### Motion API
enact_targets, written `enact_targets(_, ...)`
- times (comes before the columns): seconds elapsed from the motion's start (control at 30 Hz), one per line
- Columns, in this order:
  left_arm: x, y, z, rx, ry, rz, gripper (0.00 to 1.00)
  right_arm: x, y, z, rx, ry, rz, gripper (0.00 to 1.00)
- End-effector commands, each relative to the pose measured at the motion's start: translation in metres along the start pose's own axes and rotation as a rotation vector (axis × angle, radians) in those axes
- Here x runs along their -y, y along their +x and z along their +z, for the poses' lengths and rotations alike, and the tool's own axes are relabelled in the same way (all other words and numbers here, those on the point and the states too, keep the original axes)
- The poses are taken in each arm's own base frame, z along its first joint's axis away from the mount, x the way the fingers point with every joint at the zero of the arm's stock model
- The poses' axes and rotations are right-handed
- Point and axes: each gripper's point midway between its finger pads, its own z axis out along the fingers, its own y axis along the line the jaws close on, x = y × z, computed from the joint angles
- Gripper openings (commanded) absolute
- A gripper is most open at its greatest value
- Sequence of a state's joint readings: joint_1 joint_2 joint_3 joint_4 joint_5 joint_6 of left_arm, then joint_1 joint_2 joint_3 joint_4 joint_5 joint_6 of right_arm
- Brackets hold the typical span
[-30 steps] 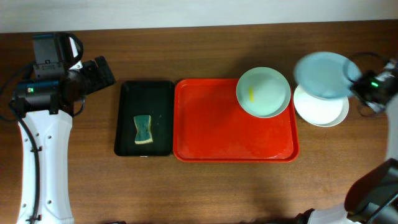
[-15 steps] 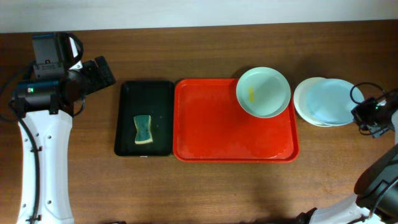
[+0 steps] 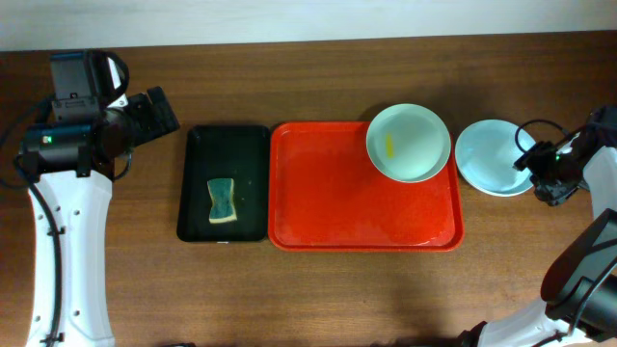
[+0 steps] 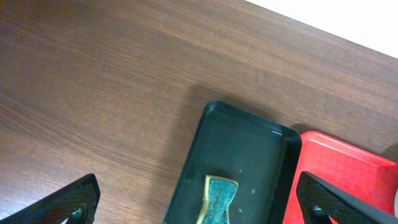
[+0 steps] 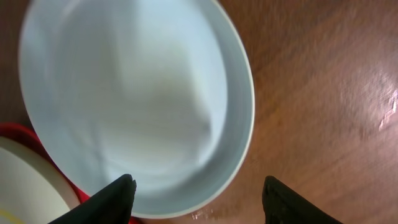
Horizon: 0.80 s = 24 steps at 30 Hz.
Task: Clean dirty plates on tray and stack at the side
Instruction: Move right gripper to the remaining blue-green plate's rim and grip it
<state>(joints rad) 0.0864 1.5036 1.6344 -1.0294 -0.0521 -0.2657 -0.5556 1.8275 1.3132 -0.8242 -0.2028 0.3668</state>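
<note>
The red tray (image 3: 328, 193) lies mid-table. In its far right corner sits a mint plate (image 3: 409, 143) with a yellow smear; its edge (image 5: 25, 183) also shows in the right wrist view. Right of the tray, a pale blue plate (image 3: 492, 157) lies flat on the wood and hides the white plate under it. My right gripper (image 3: 532, 164) is at this plate's right rim. Its jaws stand open astride the rim of the pale blue plate (image 5: 137, 93) and grip nothing. My left gripper (image 3: 159, 113) hangs open at the far left, holding nothing.
A black tray (image 3: 198, 183) lies left of the red tray and holds a green and yellow sponge (image 3: 222, 200). In the left wrist view the sponge (image 4: 217, 200) lies between my spread fingers, far below them. The right arm's cable (image 3: 530, 127) loops beside the stack.
The right gripper brought the pale blue plate down onto the white plate, then opened and let it go. The plate now sits squarely over the white one. The left arm has not moved.
</note>
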Motion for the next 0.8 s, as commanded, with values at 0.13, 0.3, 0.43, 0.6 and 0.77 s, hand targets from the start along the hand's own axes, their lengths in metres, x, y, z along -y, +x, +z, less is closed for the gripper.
enact_targets(0.13,0.000,-0.001,0.001,-0.002,0.004,-0.012,0.99,-0.015,0.027,-0.003,-0.130,-0.093,0.028,0.66)
enact_targets(0.3,0.000,-0.001,0.001,-0.003,0.004,-0.012,0.99,-0.030,0.045,-0.005,-0.201,-0.164,-0.049,0.66)
enact_targets(0.43,0.000,-0.001,0.001,-0.002,0.004,-0.012,0.99,-0.054,0.070,-0.001,-0.251,-0.164,-0.203,0.66)
enact_targets(0.6,0.000,-0.001,0.001,-0.002,0.004,-0.012,0.99,-0.097,0.115,0.005,-0.312,-0.171,-0.447,0.67)
enact_targets(0.77,0.000,-0.001,0.001,-0.002,0.004,-0.012,0.99,-0.121,0.154,0.012,-0.322,-0.078,-0.642,0.68)
